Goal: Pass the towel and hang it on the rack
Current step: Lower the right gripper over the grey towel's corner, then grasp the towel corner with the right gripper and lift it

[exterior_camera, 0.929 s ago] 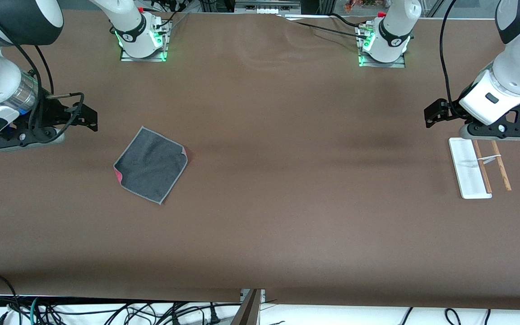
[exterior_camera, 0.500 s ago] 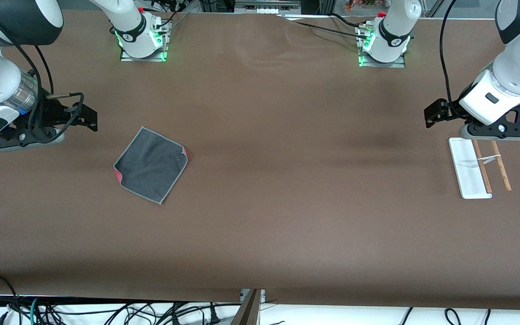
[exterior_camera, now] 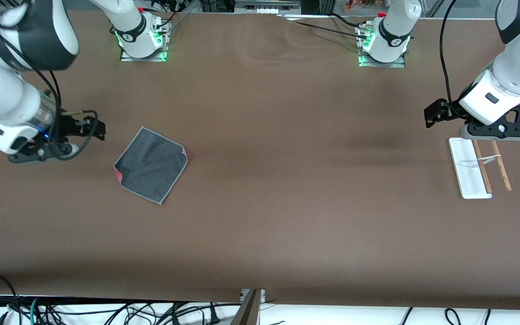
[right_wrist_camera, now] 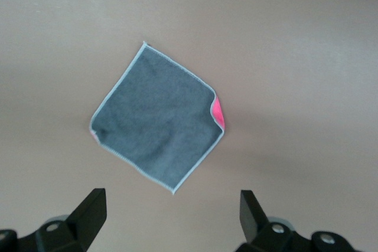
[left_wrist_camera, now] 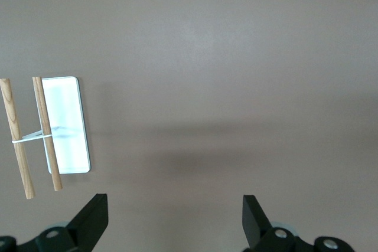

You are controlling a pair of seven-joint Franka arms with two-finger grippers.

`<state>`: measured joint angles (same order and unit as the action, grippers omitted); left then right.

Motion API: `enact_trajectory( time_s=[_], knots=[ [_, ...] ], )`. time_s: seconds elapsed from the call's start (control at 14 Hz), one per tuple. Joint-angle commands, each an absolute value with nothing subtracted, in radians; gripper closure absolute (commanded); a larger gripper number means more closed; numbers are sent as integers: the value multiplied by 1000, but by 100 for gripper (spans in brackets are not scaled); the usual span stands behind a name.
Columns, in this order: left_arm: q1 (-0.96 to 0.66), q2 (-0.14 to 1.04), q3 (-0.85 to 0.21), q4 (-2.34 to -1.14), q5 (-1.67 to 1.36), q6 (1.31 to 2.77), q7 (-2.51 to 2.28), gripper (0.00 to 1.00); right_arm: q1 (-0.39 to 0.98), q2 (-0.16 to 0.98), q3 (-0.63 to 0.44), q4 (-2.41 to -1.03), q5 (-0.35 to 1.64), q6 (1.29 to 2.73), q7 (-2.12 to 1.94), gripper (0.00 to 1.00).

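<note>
Towel (right_wrist_camera: 158, 117) pink corner clearer under right gripper (right_wrist_camera: 171, 216).

Towel (exterior_camera: 151, 164): fuzzy matt cloth, grey, pale stitched edge, pink underside showing at two corners. Rack (exterior_camera: 469, 168): smooth glossy white base, two bare wooden rods. Table (exterior_camera: 287, 135): matt brown covering.

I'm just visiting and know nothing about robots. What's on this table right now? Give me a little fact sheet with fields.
Cloth: small square dark grey towel with pale edging, lying flat on the brown table toward the right arm's end, pink underside peeking at two corners
Rack: white flat base with two thin wooden rods, toward the left arm's end, nothing hung on it
Right hand: open, empty, beside the towel
Left hand: open, empty, waiting by the rack
Progress: towel not yet picked up
</note>
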<state>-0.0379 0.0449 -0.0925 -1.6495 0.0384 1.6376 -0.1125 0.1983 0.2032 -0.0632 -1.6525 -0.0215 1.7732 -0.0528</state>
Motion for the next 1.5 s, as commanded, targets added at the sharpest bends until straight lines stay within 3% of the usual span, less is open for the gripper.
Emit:
enact_trajectory(
  time_s=[0.0,0.14,0.43,1.0,1.21,1.43],
  knots=[
    [-38,28,-91,-1654,23,1626,-100,0,189,232,-67,-1819,-38,1995,-104,0],
    [-38,26,-91,-1654,23,1626,-100,0,163,279,-67,-1917,-35,2190,-135,0],
    [-38,28,-91,-1654,23,1626,-100,0,114,426,-67,-1928,-31,2371,-215,0],
    [-38,28,-91,-1654,23,1626,-100,0,97,445,-67,-2071,-31,2479,-232,3],
    [-38,26,-91,-1654,23,1626,-97,0,84,446,-67,-2117,-31,2548,-267,16],
    [-38,26,-91,-1654,23,1626,-97,0,68,446,-67,-2111,-31,2545,-304,50]
  ],
)
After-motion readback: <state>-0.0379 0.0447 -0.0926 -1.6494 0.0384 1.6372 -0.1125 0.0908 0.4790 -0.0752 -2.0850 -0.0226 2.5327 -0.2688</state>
